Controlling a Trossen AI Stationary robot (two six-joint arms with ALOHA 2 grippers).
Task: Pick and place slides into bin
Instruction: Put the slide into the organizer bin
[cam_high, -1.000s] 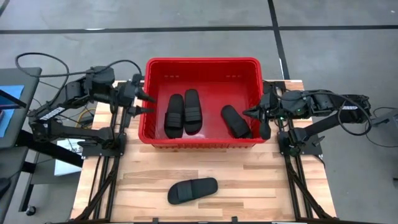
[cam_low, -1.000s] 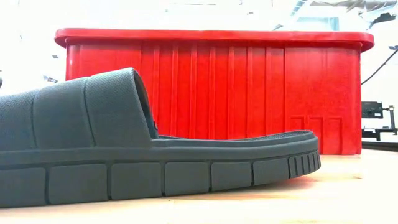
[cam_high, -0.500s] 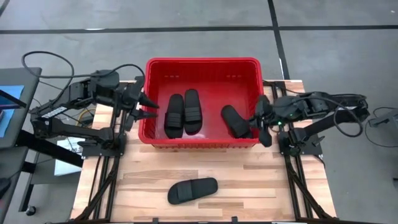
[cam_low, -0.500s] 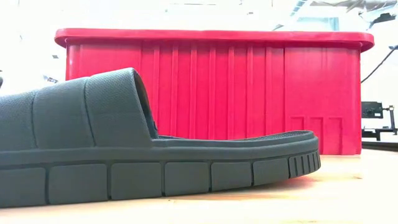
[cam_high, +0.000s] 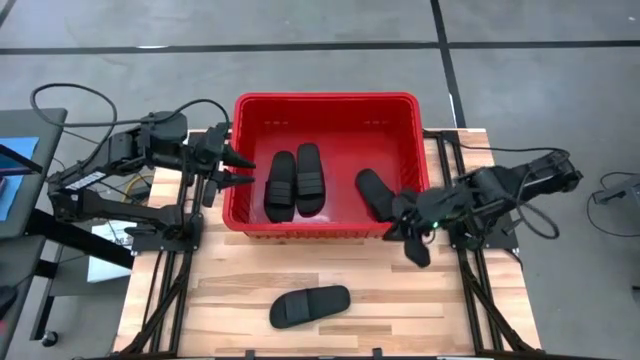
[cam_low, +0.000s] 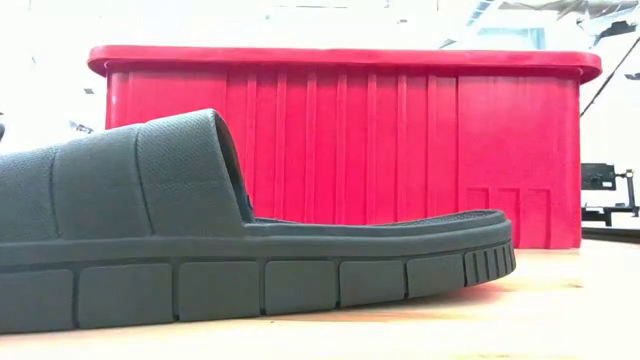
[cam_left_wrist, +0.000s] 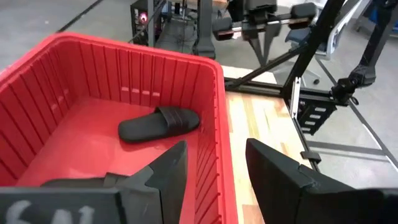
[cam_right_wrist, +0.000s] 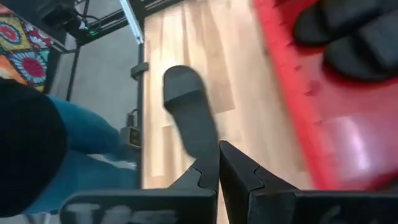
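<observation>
The red bin (cam_high: 325, 98) stands at the table's far middle and holds three black slides: two side by side (cam_high: 295, 183) and one at its right (cam_high: 377, 195). A fourth slide (cam_high: 310, 305) lies flat on its sole on the wooden table near the front edge. It fills the low view (cam_low: 200, 240) and shows in the right wrist view (cam_right_wrist: 189, 118). My left gripper (cam_high: 240, 170) is open and empty at the bin's left rim. My right gripper (cam_high: 412, 235) is shut and empty, just outside the bin's near right corner.
In the right wrist view, a person's leg in blue jeans (cam_right_wrist: 74, 155) stands beyond the table's left edge, next to a colourful mat (cam_right_wrist: 25, 56). Bare wood (cam_high: 440, 300) lies between the bin and the front edge, around the loose slide.
My right gripper has swung from beside the bin's right wall toward the table's near edge and a little left, and is now off the bin's near right corner. The slides and the bin have stayed put.
</observation>
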